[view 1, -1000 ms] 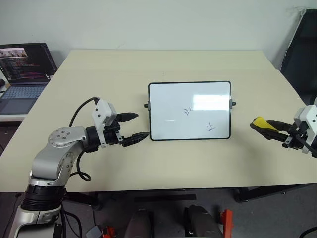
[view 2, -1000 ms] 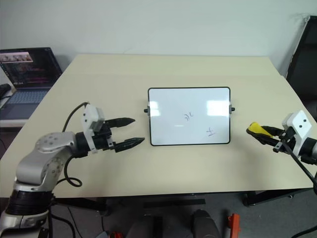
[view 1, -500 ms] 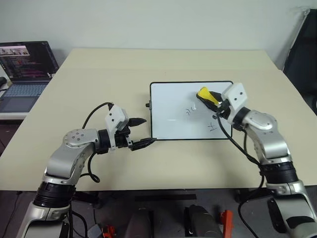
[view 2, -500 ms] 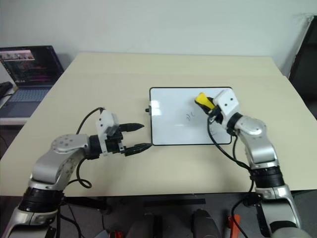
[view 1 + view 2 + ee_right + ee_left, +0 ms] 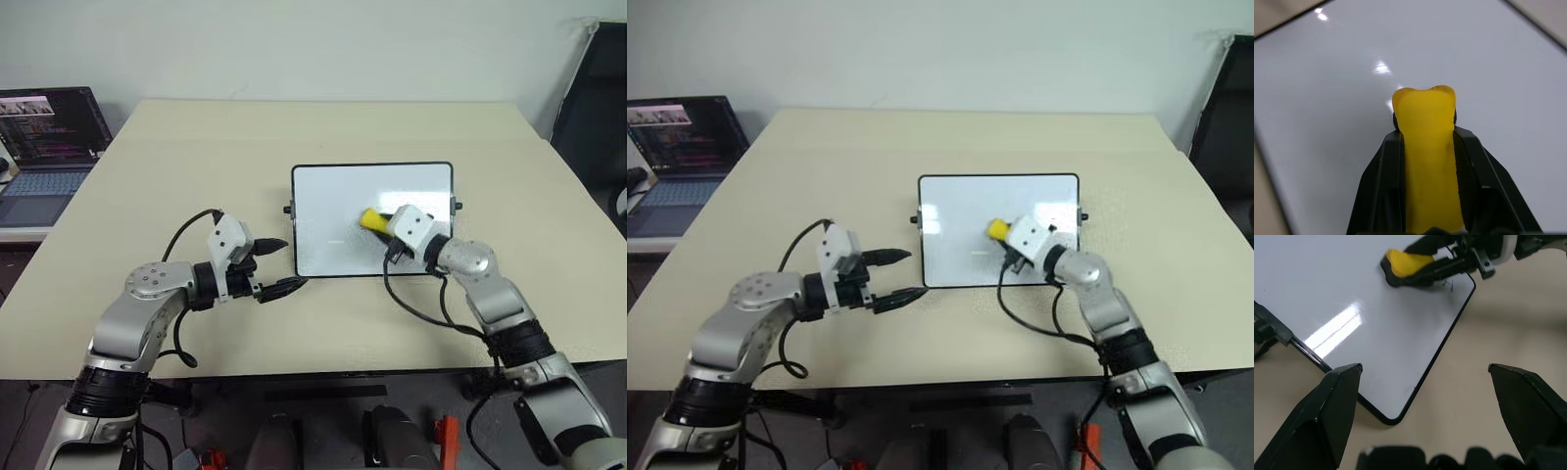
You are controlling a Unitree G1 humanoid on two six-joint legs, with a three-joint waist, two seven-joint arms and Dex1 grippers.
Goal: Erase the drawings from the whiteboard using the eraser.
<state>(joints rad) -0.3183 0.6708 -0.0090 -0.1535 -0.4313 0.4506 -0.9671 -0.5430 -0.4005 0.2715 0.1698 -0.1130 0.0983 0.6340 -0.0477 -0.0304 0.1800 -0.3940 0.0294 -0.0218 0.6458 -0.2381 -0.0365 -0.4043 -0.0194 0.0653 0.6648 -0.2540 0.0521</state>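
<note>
A: Laptop is seen at the far left, its screen lit, on a separate surface beside the beige table. What is found next along?

B: The left end effector is held just above the table, near the lower left corner of the whiteboard. Its two black fingers are spread wide and nothing is held between them. One fingertip is seen close to the board's rounded corner in the left wrist view, but contact cannot be confirmed.

A: And the whiteboard itself?

B: It is propped at a tilt at the middle of the table, a glossy white panel in a thin black frame with a black knob at each side. Ceiling light is reflected in its surface.

A: Where is the eraser placed?

B: It is clamped tightly between the fingers of the right end effector, which is stretched over the board from the right. The yellow block is held over the middle of the white surface, and it appears to be pressed against it, though that cannot be settled.

A: Are the drawings made out?

B: One small dark x-like mark is glimpsed in the left wrist view, just beside the right end effector, near the board's lower right corner. The rest of that area is covered by the arm.
</note>
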